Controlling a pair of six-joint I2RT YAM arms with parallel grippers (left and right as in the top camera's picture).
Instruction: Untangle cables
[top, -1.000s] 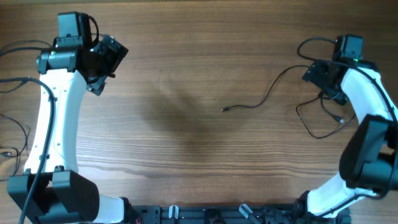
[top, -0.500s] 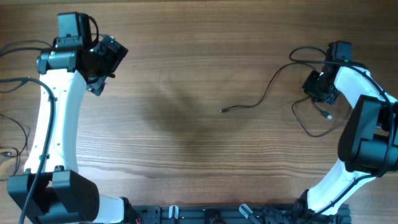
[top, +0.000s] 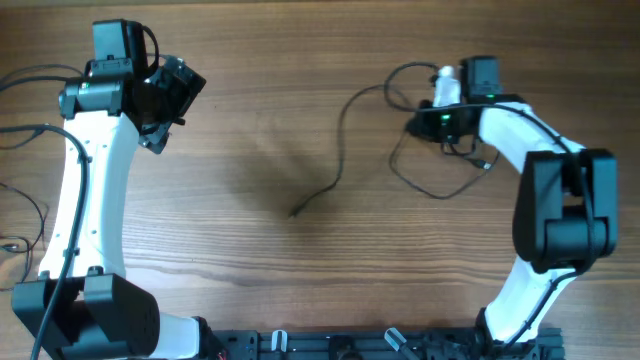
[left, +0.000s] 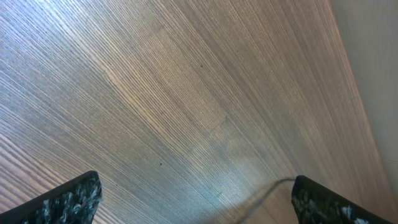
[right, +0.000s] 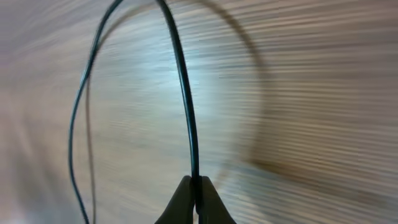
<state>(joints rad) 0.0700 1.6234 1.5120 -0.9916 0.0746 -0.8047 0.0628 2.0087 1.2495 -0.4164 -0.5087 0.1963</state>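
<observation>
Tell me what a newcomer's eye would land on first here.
First comes the right gripper, shut on a thin black cable that rises from its fingertips in the right wrist view. From overhead, a long strand arcs left from there and trails to a loose plug end near the middle of the wooden table, with more loops beside the right arm. The left gripper hangs open and empty at the upper left.

Brown wood-grain table (top: 300, 60) with soft glare across it
</observation>
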